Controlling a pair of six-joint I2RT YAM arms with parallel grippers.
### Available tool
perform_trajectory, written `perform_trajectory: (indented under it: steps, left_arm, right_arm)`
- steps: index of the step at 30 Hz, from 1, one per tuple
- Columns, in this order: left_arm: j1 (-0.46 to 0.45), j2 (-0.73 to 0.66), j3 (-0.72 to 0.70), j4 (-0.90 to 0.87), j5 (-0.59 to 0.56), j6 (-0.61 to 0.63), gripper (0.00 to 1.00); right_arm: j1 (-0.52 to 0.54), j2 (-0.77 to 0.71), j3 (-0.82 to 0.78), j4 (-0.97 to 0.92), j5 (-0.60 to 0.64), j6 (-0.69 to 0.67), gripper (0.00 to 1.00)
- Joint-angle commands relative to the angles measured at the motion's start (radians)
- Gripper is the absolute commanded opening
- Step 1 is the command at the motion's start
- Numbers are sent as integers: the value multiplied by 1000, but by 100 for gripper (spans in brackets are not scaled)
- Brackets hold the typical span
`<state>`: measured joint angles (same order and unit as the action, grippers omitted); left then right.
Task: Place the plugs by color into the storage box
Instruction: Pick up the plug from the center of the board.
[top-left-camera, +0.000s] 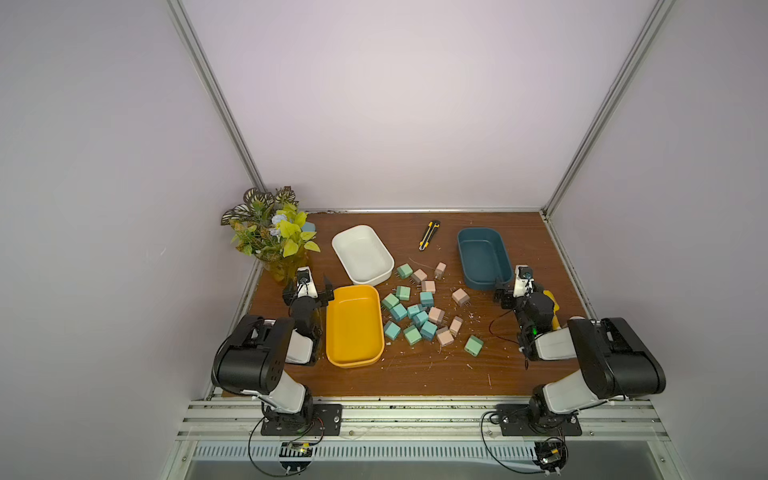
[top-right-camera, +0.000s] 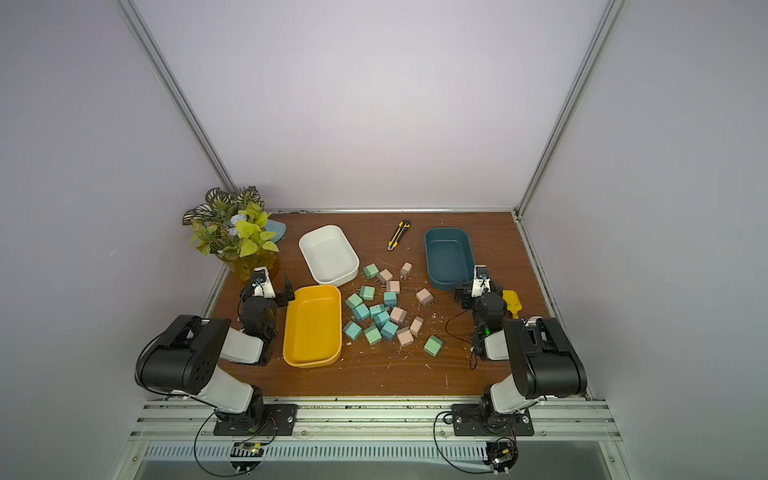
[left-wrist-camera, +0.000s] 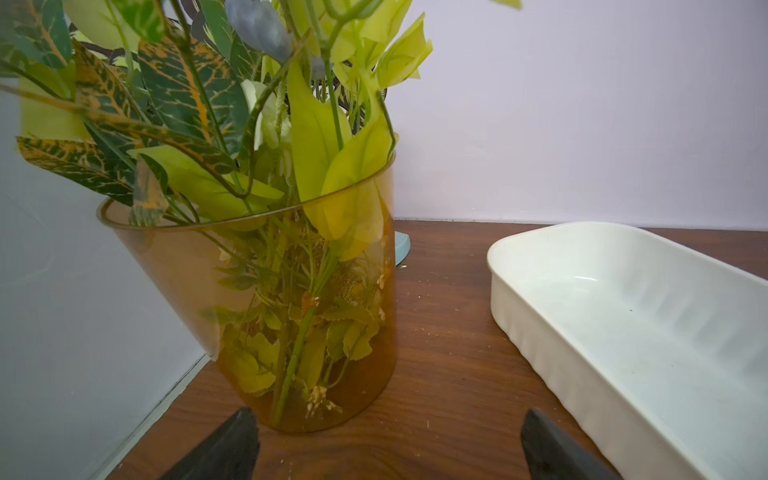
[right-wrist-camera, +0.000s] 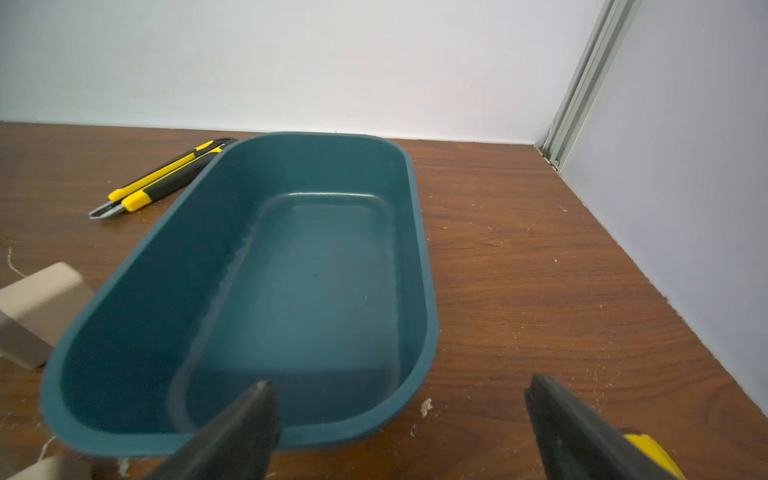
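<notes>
Enclosed work cell, seen from above. A plain, pale lilac back wall (top-left-camera: 399, 104) meets matching side walls (top-left-camera: 104, 166) at aluminium corner profiles (top-left-camera: 216, 99). The base is a dark wood-grain tabletop (top-left-camera: 436, 374) dusted with pale flecks. Ribbed aluminium rails (top-left-camera: 415, 415) and a slotted cable duct (top-left-camera: 415, 451) border its near edge. Lighting is soft and even.

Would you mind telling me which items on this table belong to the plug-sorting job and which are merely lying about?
Job: plugs, pink-beige, teal-blue and mint, loose mid-table; white box; yellow box; dark teal box, all three empty.
Lying about: utility knife; plant in amber vase; pale blue item behind it; yellow item near the teal box.
</notes>
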<state>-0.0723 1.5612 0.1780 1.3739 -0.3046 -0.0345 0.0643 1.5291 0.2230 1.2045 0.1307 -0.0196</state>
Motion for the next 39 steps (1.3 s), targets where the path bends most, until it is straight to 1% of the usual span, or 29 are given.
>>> perform_trajectory:
  steps: [1, 36, 39]
  left_arm:
    - [7, 6, -1, 25, -15, -8, 100]
    - [8, 2, -4, 28, -14, -8, 100]
    - [7, -24, -18, 39, -51, -20, 100]
  right_arm:
    - [2, -12, 16, 32, 15, 5, 99]
    - [2, -12, 14, 31, 16, 6, 99]
    - [1, -11, 16, 32, 13, 6, 99]
